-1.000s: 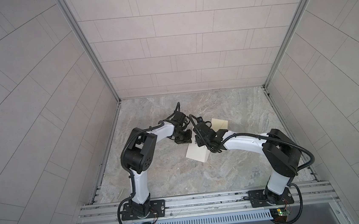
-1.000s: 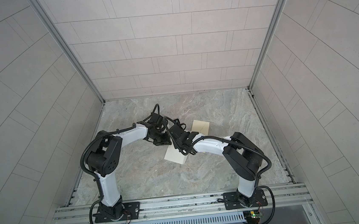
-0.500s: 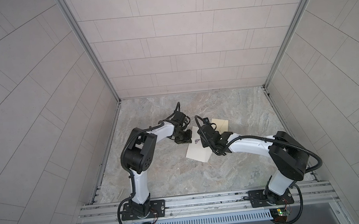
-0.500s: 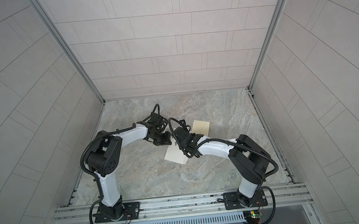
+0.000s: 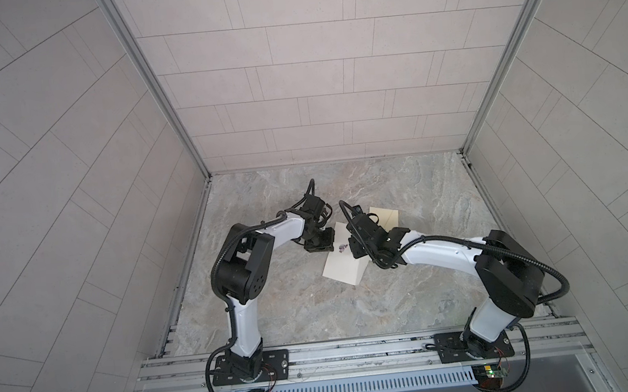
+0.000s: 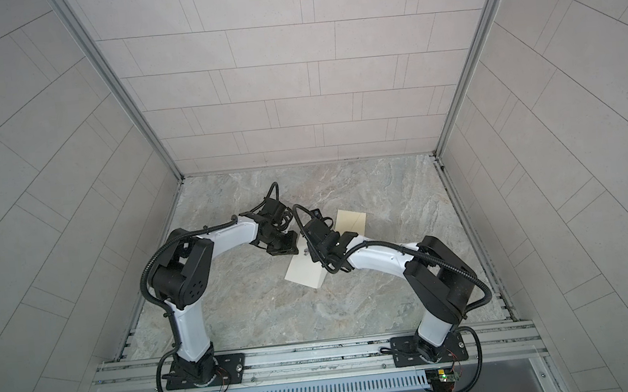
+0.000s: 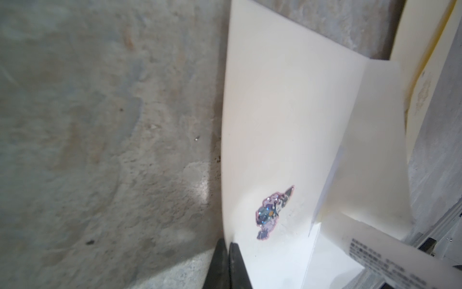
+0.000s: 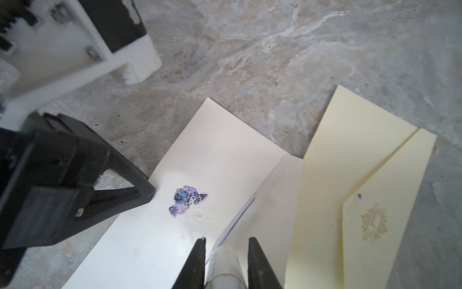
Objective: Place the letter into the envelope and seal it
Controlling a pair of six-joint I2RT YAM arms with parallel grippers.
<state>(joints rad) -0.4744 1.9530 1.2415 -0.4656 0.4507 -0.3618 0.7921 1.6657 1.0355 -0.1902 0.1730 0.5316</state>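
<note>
Evidently left fingers (image 7: 237, 265) pinch the white envelope at its edge, steadying it; right fingers (image 8: 197, 262) clasp a white tube (image 8: 222, 271).

Both top views are being shot from high up over the front rail (image 5: 357, 350), being aimed steeply down, and pretty much the same whole marble floor (image 5: 314, 301) is being covered by each. The left wrist view is being taken really close, skimming along the white envelope (image 7: 275, 112). The right wrist view is being taken from slightly farther off, and the envelope's sticker (image 8: 187, 200) is being caught by both, lower middle of frame.
</note>
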